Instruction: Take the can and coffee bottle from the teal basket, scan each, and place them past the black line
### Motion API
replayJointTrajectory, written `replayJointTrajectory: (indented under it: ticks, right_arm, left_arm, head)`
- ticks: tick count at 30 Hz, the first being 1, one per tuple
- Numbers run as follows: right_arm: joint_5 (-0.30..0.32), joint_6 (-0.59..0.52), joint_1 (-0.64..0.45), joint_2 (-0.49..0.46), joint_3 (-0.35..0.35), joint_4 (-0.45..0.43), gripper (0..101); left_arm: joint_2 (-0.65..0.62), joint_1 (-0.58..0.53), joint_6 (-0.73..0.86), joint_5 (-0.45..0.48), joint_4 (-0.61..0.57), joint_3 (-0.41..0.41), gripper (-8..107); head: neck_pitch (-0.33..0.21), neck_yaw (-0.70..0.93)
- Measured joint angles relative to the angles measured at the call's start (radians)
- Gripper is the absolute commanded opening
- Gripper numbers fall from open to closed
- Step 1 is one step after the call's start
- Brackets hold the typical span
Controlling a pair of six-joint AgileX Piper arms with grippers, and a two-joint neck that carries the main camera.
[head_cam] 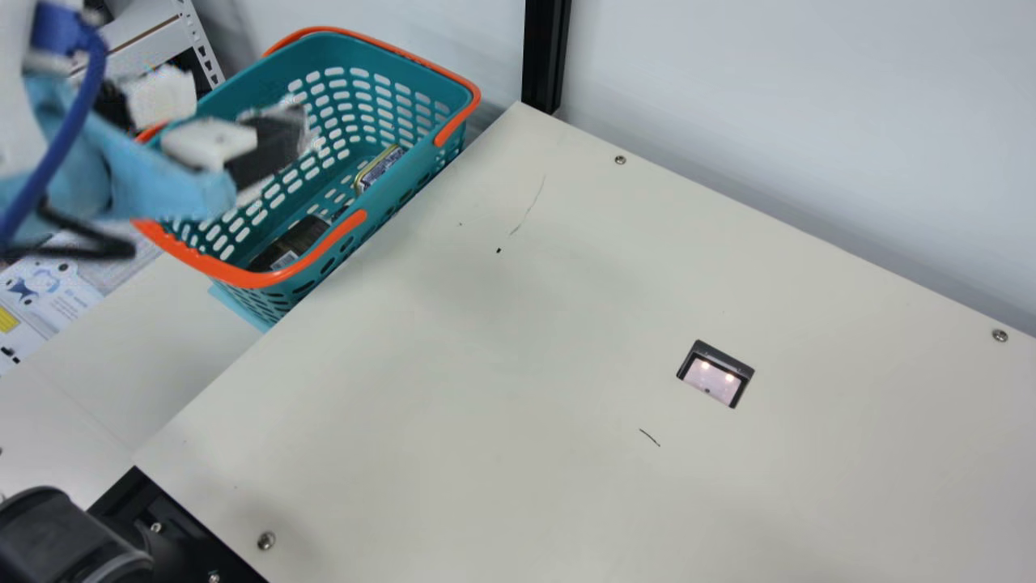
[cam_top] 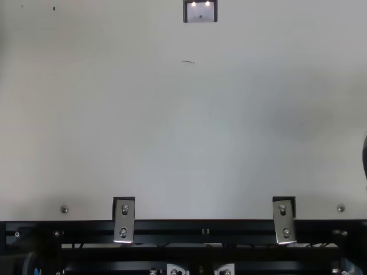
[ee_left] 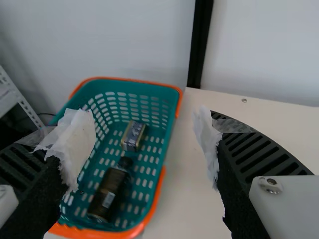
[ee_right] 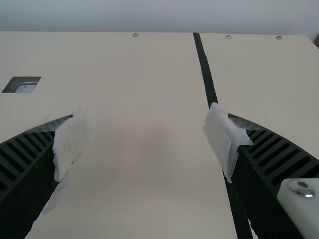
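at the frame's lower left, the coffee bottle [ee_left: 110,186] seems stiff, probably slick; grasp mid-body. left gripper [ee_left: 143,142] and right gripper [ee_right: 145,139] gape, empty.

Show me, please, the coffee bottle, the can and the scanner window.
Coffee bottle [ee_left: 109,187], left wrist view: on its dark body.
Can [ee_left: 133,134], left wrist view: on its printed side.
Scanner window [head_cam: 712,382], main view: on its pale, lit pane.
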Motion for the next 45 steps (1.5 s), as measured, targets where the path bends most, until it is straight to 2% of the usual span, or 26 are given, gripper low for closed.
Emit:
replayJointTrajectory:
  ticks: [4, 8, 13, 18, 37, 42, 45]
  right_arm:
    - [0.0, 0.0, 0.0, 0.0, 0.0, 0.0, 101]
    - [0.0, 0.0, 0.0, 0.0, 0.0, 0.0, 101]
    - [0.0, 0.0, 0.0, 0.0, 0.0, 0.0, 101]
    - [0.0, 0.0, 0.0, 0.0, 0.0, 0.0, 101]
    - [0.002, 0.0, 0.0, 0.001, -0.002, -0.001, 101]
    - [0.037, 0.001, 0.012, 0.026, -0.09, -0.001, 101]
    - [0.112, 0.012, 0.02, 0.047, -0.194, 0.002, 101]
  left_arm:
    - [0.142, 0.014, -0.013, -0.013, 0.076, -0.105, 90]
    - [0.281, -0.005, -0.05, 0.012, 0.153, -0.2, 90]
    - [0.446, -0.057, -0.102, 0.086, 0.231, -0.319, 90]
    - [0.583, -0.08, -0.122, 0.169, 0.243, -0.424, 90]
    - [0.611, -0.08, -0.123, 0.18, 0.25, -0.438, 90]
    - [0.611, -0.08, -0.123, 0.18, 0.25, -0.438, 90]
    - [0.611, -0.08, -0.123, 0.18, 0.25, -0.438, 90]
  head:
    - [0.0, 0.0]
    - [0.0, 0.0]
    - [0.0, 0.0]
    - [0.0, 0.0]
    - [0.005, 0.0]
    - [0.0, 0.0]
    - [0.0, 0.0]
